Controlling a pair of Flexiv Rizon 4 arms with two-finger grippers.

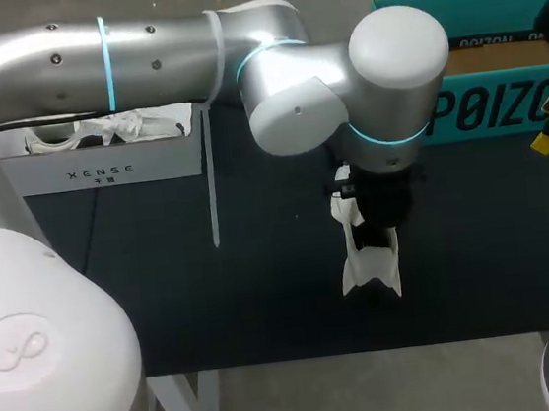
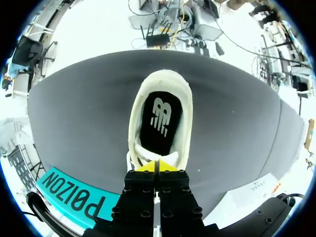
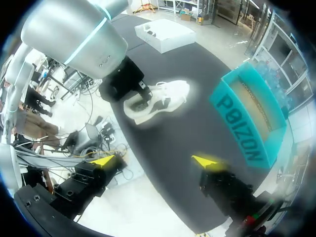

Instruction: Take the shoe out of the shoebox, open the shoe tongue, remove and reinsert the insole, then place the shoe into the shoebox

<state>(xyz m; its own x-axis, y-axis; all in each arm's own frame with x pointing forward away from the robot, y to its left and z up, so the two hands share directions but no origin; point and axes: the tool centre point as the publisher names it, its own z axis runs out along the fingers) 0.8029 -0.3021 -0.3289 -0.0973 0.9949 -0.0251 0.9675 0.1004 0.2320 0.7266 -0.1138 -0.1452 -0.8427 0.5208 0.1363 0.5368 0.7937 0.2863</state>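
White shoe (image 1: 367, 269), one, pinched by left claw (image 2: 158, 167), one teal shoebox (image 1: 487, 107), right claw (image 3: 154, 160) spread, empty.

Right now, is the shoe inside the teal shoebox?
No, the shoe stands on the dark table, apart from the teal shoebox.

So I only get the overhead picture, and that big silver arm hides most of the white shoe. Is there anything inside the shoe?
Observer: Yes. The left wrist view looks straight into the shoe, and a black insole lies inside.
Visitor: And the claw over it, is it gripping?
Observer: The left gripper has its yellow tips together at the rim of the opening nearest it. I cannot tell whether they pinch anything.
Visitor: And the other claw, at the right edge?
Observer: The right gripper is open, nothing between its fingers, apart from the shoe.
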